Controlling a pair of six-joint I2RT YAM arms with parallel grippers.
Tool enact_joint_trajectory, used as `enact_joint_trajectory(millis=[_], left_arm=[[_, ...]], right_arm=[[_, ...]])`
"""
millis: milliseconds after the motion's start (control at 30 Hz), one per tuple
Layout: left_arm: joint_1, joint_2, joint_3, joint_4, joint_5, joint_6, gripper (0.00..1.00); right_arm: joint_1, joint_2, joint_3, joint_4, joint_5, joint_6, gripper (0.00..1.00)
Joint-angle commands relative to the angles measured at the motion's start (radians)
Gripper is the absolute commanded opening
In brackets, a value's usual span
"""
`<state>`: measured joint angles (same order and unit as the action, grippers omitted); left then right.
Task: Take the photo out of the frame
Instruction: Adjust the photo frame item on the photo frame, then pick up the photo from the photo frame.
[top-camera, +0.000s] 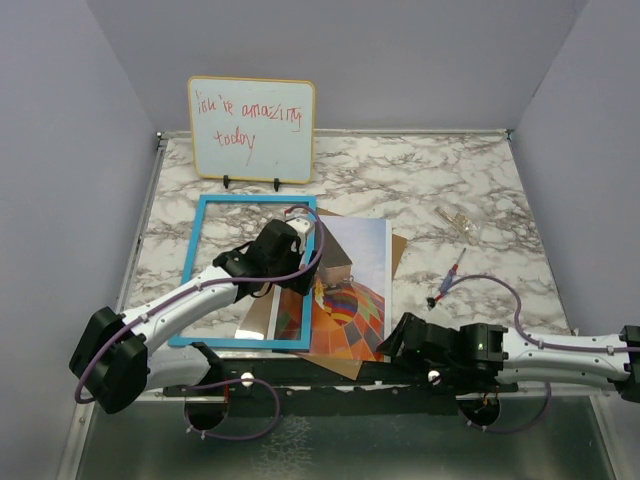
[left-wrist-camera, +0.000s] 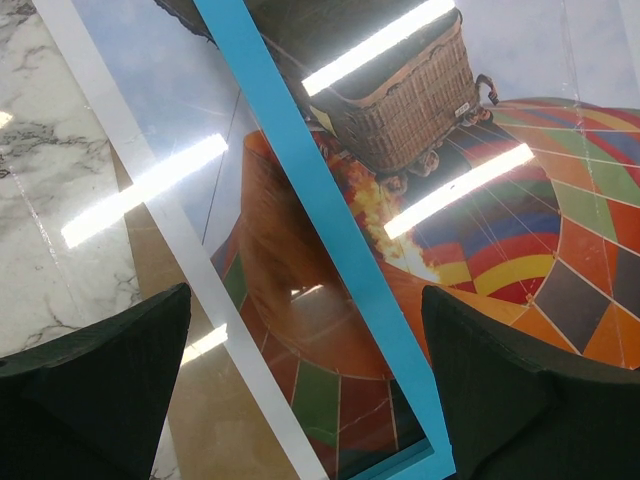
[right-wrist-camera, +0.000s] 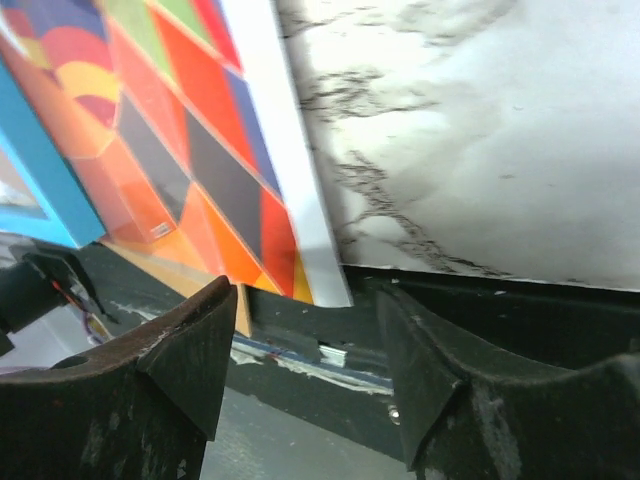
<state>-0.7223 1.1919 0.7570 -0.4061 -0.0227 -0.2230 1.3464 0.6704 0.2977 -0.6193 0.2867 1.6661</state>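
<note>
Marble tabletop (top-camera: 450, 190) between pale lilac walls carries everything here. The photo (top-camera: 352, 300) lies flat, face up, directly beneath the left gripper (left-wrist-camera: 305, 300) and just ahead of the right gripper (right-wrist-camera: 305, 295), whose fingertips sit at the table's near edge by the print's near corner.

The frame (top-camera: 192, 270) lies flat too, reaching out to the left gripper's left. Bare marble shows through most of its opening, so the print is no longer seated in it. Its right rail, though, crosses over the print right below the left gripper, with a strip of balloon showing on the inner side of that rail.

The left gripper hovers with its fingers spread wide, one either side of the rail, and nothing between them. The right gripper's fingers are apart as well and grip nothing.

A brown backing board (top-camera: 398, 250) shows from under the print on the side away from the left gripper. Beyond both arms a small whiteboard (top-camera: 250, 130) stands against the back wall.

As I judge it, most of the job is done. What remains is parting the two fully, either by sliding the print out from under the rail or by lifting the frame off it.
</note>
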Motion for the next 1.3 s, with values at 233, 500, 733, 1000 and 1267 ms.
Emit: enact_joint_trajectory(millis=[233,500,733,1000,1267], left_arm=[[-0.002,0.012,0.016,-0.009,0.006,0.005,0.96],[-0.002,0.024,0.019,-0.011,0.004,0.004,0.96],[-0.002,0.029,0.021,-0.012,0.004,0.003,0.96],[-0.003,0.039,0.024,-0.013,0.007,0.005,0.96],[-0.002,0.051,0.027,-0.014,0.009,0.005,0.96]], right_arm=[[-0.003,0.044,-0.182,0.206,0.041,0.102,0.65],[-0.002,-0.008,-0.149,0.130,0.118,0.119,0.64],[-0.003,-0.206,-0.182,0.140,0.167,0.073,0.64],[-0.002,-0.407,-0.252,0.200,0.218,0.040,0.65],[-0.003,-0.207,-0.176,0.134,0.186,0.090,0.65]])
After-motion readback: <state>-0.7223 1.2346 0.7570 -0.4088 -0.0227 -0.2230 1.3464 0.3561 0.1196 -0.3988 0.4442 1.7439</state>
